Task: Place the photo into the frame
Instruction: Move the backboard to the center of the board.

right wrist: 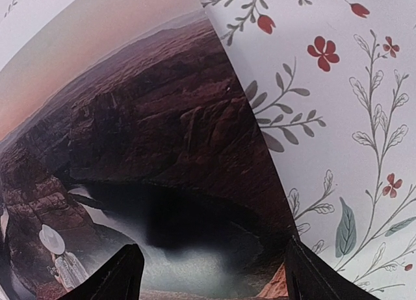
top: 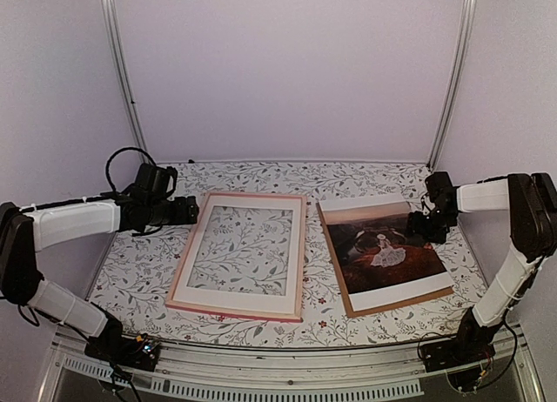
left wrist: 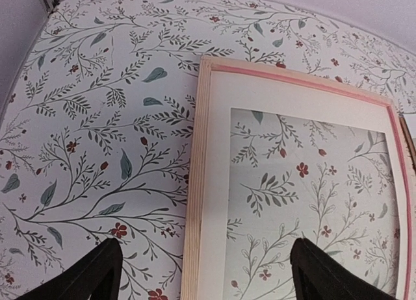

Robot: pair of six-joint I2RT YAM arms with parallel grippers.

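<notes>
The frame (top: 252, 196), thin and pink, lies flat left of the table's middle with a white windowed mat (top: 195, 281) inside it. In the left wrist view the frame's pale wooden side (left wrist: 193, 183) runs between my fingers. My left gripper (top: 195, 211) (left wrist: 208, 277) is open just over that left edge, holding nothing. The photo (top: 387, 250) (right wrist: 149, 118), dark reddish-brown with a pale figure, lies to the right of the frame. My right gripper (top: 418, 226) (right wrist: 218, 277) hovers open over the photo's right edge, with that edge running between the fingertips (right wrist: 120, 277).
A brown backing board (top: 383, 308) lies under the photo, and its edges stick out at the front and left. Floral paper (top: 139, 263) covers the table. White walls with metal corner rails (top: 122, 71) close in the back and sides.
</notes>
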